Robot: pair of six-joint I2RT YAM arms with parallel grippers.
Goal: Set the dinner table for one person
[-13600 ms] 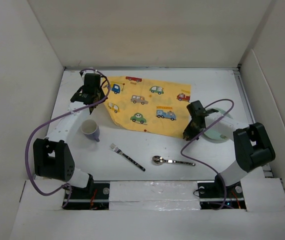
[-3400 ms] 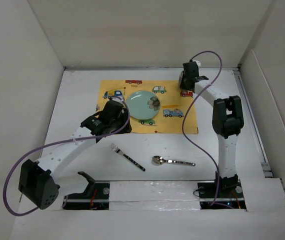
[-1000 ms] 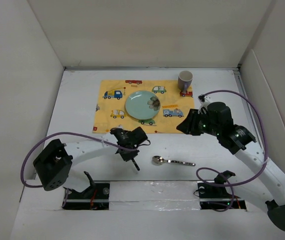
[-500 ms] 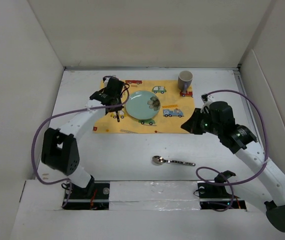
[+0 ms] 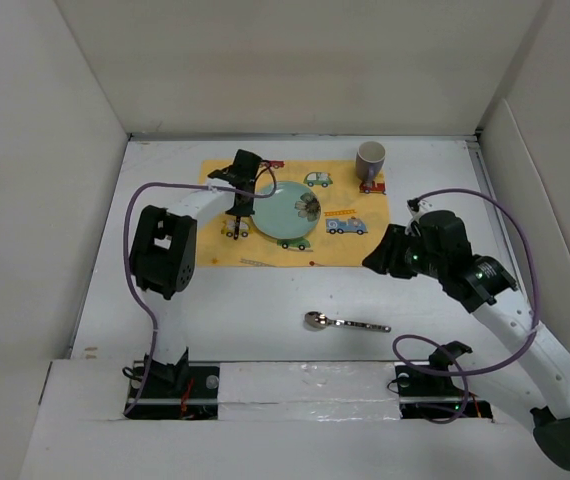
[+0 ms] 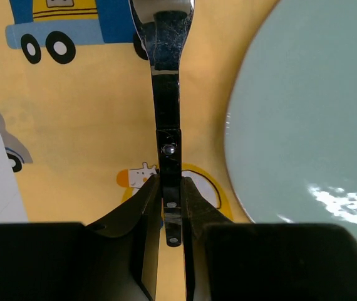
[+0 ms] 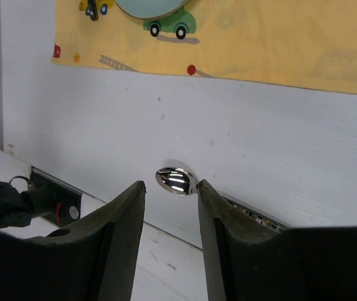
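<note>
My left gripper is shut on the black handle end of a fork. The fork is over the yellow car-print cloth, just left of the pale green plate; its tines point toward the blue truck print. Whether it touches the cloth I cannot tell. A spoon lies on the white dinner table near the front. My right gripper is open above the table. In the right wrist view the spoon's bowl shows beyond the right gripper.
A grey cup stands at the cloth's far right corner. White walls close in the table on three sides. The plate's rim runs close beside the fork. The arm bases and cables sit along the near edge.
My left arm carried the fork from the front of the table up to the cloth beside the plate. My right gripper rose higher above the table, and its jaws stand apart now.
</note>
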